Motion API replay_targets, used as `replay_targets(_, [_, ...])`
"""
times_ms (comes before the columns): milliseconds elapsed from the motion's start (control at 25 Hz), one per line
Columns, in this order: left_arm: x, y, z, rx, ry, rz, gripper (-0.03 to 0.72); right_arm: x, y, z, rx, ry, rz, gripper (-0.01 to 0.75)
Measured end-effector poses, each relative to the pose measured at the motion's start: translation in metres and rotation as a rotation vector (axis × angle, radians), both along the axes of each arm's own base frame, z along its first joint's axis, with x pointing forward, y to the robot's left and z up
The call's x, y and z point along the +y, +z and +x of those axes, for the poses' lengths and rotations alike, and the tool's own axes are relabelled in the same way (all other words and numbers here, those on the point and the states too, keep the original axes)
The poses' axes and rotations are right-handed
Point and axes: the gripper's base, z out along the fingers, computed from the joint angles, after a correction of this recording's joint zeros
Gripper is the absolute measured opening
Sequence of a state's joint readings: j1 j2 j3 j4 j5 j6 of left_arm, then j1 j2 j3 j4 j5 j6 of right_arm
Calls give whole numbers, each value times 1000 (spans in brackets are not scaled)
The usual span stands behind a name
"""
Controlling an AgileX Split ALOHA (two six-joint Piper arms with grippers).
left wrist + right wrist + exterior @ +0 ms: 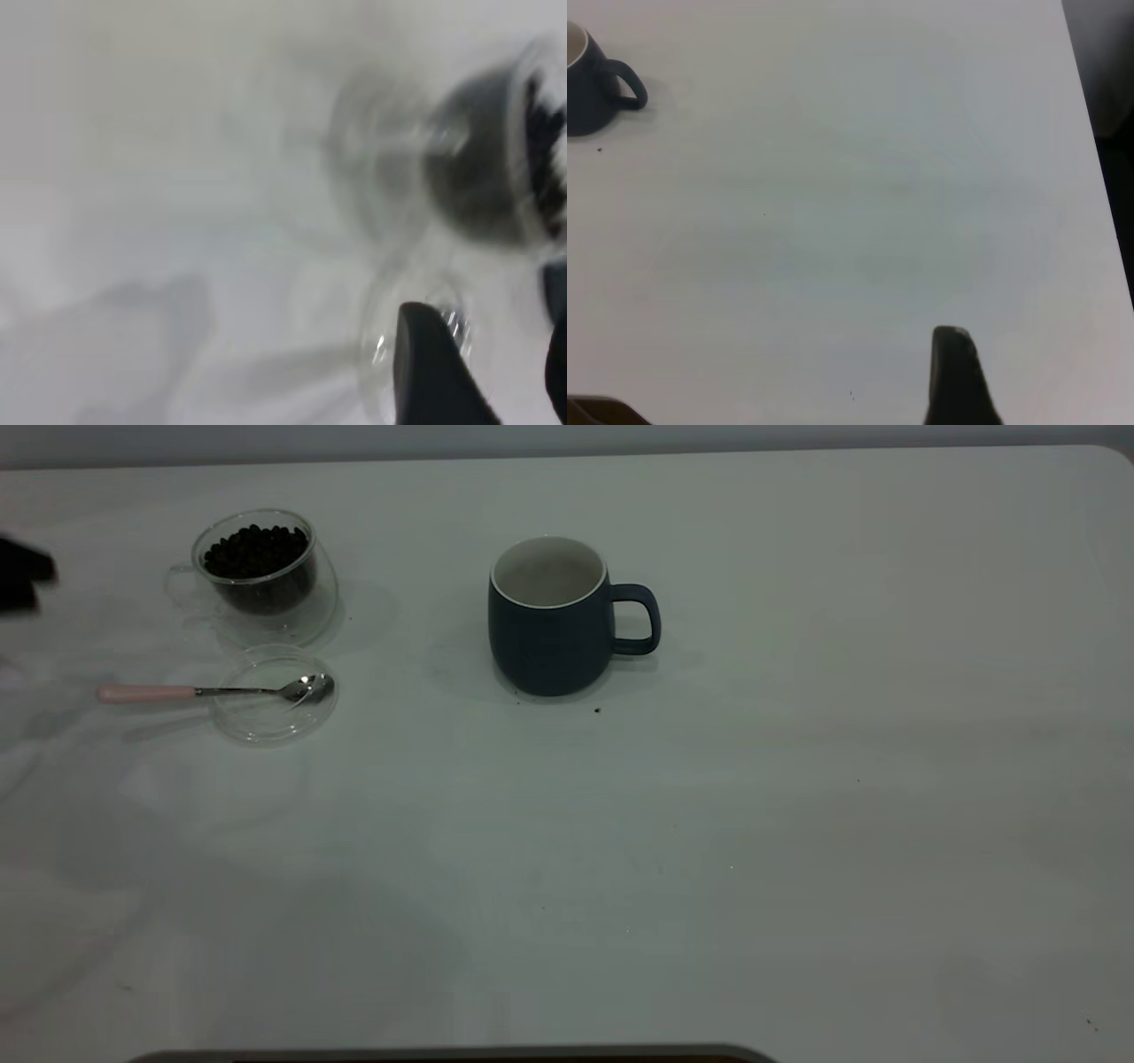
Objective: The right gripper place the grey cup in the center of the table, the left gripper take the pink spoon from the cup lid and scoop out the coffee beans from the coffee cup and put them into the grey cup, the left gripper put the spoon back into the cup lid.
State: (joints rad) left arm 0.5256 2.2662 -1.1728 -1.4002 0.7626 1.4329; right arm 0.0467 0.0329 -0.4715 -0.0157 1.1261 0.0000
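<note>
Two vessels stand on the white table [797, 824]. Taking the grey cup [551, 615] as the landmark, upright near the table's middle with its handle turned to the exterior view's right: nearest the camera and well to the cup's left lies the clear cup lid [275, 694], with the pink spoon [213, 690] resting across it, bowl inside the lid and pink handle jutting out away from the cup. Just behind the lid, also well left of the cup, sits the glass coffee cup [260, 571], filled with dark coffee beans [255, 550]. Farther left still, at the frame's edge, the left gripper [22, 574] hangs above the table; its jaws are partly open. In the right wrist view the right gripper [957, 376] hovers well apart from the cup, its jaws spread open.
</note>
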Motion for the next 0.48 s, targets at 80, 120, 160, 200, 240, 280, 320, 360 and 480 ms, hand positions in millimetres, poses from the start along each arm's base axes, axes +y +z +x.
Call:
replay_targets(80, [3,38,4,-82,9,65,380,0,0,0,0,0,0,506])
replay_targets(120, [4,55,5,-117,17,85,380,0,0,0,0,0,0,506])
replay_targets(160, [4,77,5,-158,31,105,380,0,0,0,0,0,0,506])
replay_targets(200, [3,99,4,-192,51,122,380,0,0,0,0,0,0,506])
replay_targets(240, [2,120,2,-221,71,135,380,0,0,0,0,0,0,506])
replay_targets(280, [-2,138,-1,-243,76,148,380,0,0,0,0,0,0,506])
replay_targets(320, [-10,158,-5,-265,67,170,380,0,0,0,0,0,0,506])
replay_targets(360, [-20,176,-10,-282,40,202,380,0,0,0,0,0,0,506])
replay_targets(480, [-67,224,-31,-286,-106,305,380,0,0,0,0,0,0,506])
